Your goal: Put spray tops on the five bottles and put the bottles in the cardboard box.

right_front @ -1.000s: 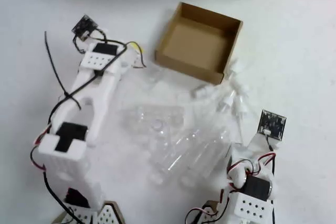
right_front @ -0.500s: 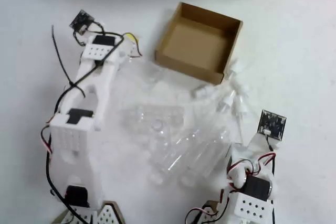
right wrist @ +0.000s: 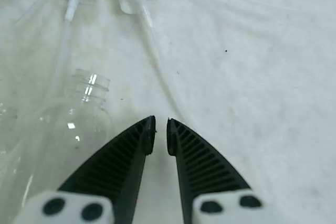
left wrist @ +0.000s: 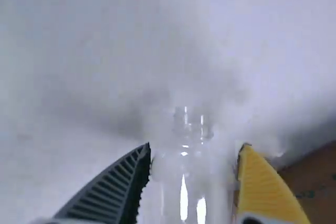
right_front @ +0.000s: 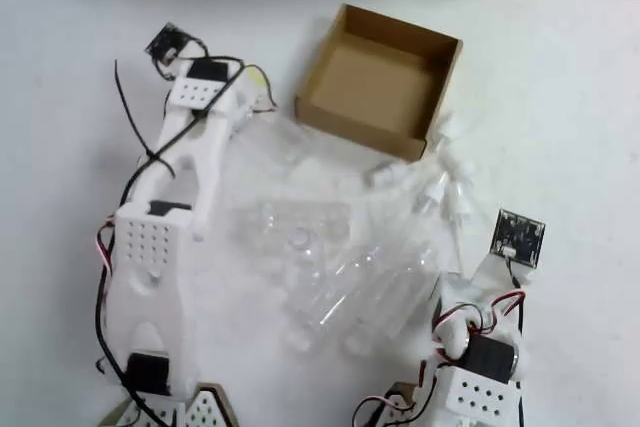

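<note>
A white bench [right_front: 560, 77] is covered by the whole layout. The left arm [right_front: 165, 227] is stretched from the near left edge toward the far middle. The open cardboard box [right_front: 350, 127] is set at the far centre, and nothing is seen inside it. The right arm [right_front: 480, 357] is folded low at the near right.

Several clear bottles [right_front: 340, 277] are laid on their sides in a loose group at the near centre, all uncapped. One more clear bottle [left wrist: 186, 124] is placed just beside the box's near left wall. The fingers of the left gripper [left wrist: 194, 150] are spread apart on either side of it, one dark and one yellow. Whether it is being pressed cannot be told.

White spray tops [right_front: 445, 182] are scattered right of the bottles, near the box's near right corner, with their thin tubes pointed toward the right arm. The fingers of the right gripper [right wrist: 159, 129] are brought almost together, nothing is held between them, and they are poised over bare bench beside a bottle's neck.
</note>
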Available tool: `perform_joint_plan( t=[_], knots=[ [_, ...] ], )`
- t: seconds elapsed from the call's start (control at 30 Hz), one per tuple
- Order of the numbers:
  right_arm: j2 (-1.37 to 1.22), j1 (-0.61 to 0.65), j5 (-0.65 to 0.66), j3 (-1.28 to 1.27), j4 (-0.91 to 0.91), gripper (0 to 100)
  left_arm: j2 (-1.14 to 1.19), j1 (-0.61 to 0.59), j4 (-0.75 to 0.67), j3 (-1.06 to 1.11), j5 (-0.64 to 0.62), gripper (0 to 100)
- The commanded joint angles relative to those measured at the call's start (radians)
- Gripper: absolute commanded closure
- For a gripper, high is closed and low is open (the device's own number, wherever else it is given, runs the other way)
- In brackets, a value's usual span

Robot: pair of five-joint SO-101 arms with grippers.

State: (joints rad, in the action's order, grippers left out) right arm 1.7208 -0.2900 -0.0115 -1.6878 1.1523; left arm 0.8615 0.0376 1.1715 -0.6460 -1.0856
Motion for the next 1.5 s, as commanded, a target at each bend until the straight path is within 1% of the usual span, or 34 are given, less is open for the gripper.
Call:
perform_joint_plan(
  t=[0.0,0.07,0.1,0.13,0.17,0.23,0.37,0.43,0.57,0.83,0.97,1.03,1.2,1.27,1.37,1.47],
  knots=[
    [-0.005,0.005,-0.005,-0.005,0.01,98.2,-0.021,0.064,0.158,-0.12,-0.002,61],
    [-0.005,0.005,-0.005,-0.005,0.01,98.2,-0.021,0.085,0.236,-0.16,-0.002,51],
    [-0.005,0.005,-0.005,-0.005,0.01,98.2,-0.015,0.09,0.267,-0.176,-0.002,47],
    [-0.005,0.005,-0.005,-0.005,0.01,98.2,-0.013,0.091,0.288,-0.181,-0.002,46],
    [-0.005,0.005,-0.005,-0.005,0.01,98.2,-0.013,0.091,0.304,-0.183,-0.002,46],
    [-0.005,0.005,-0.005,-0.005,0.01,98.2,-0.012,0.084,0.308,-0.183,-0.003,51],
    [-0.005,0.005,-0.005,-0.005,0.01,98.2,-0.004,0.05,0.278,-0.183,-0.003,63],
    [-0.005,0.005,-0.005,-0.005,0.01,98.2,0.027,0.047,0.264,-0.189,-0.003,66],
    [-0.005,0.005,-0.005,-0.005,0.01,98.2,0.082,0.044,0.242,-0.195,-0.009,66],
    [-0.005,0.005,-0.005,-0.005,0.01,98.2,0.096,0.008,0.216,-0.193,-0.011,66],
    [-0.005,0.005,-0.005,-0.005,0.01,98.2,0.096,0.007,0.258,-0.186,-0.005,67],
    [-0.005,0.005,-0.005,-0.005,0.01,98.2,0.096,0.007,0.313,-0.19,0.002,71],
    [-0.005,0.005,-0.005,-0.005,0.01,98.2,0.088,-0.015,0.399,-0.193,0.157,90],
    [-0.005,0.005,-0.005,-0.005,0.01,98.2,0.087,-0.042,0.414,-0.193,0.215,94],
    [-0.005,0.005,-0.005,-0.005,0.01,98.2,0.085,-0.099,0.417,-0.195,0.334,98],
    [-0.005,0.005,-0.005,-0.005,0.01,98.2,0.085,-0.137,0.42,-0.195,0.523,98]
  ],
)
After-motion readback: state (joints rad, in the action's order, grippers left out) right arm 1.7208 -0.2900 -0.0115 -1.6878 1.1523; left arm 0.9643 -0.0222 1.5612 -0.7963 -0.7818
